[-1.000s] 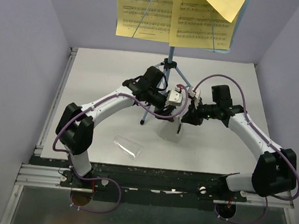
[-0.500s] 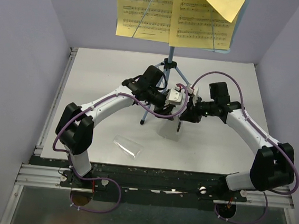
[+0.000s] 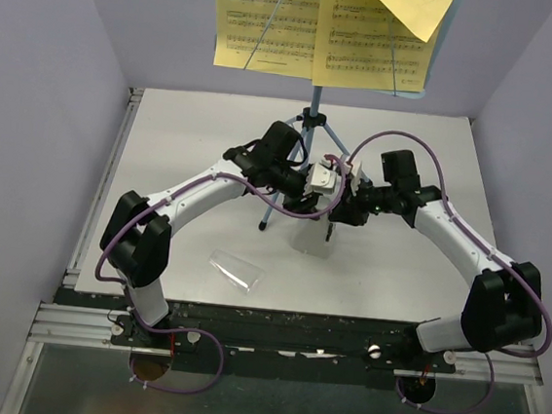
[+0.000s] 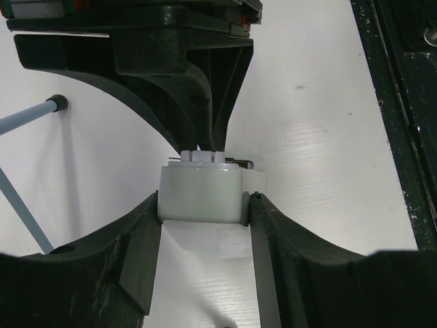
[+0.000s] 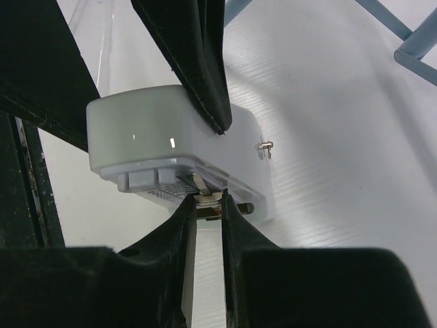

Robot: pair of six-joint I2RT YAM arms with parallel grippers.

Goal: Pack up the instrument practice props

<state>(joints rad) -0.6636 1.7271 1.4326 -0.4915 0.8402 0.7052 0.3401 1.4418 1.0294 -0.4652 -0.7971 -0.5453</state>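
Under one stand (image 3: 314, 105) with three pages (image 3: 274, 21), left hand (image 4: 203, 206) and right hand (image 5: 208, 205) clamped on one whitish piece (image 5: 150, 140).

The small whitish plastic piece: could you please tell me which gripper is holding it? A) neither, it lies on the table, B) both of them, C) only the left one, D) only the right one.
B: the left gripper clamps the whitish plastic piece by its two sides, while the right gripper pinches the metal rod at its front.
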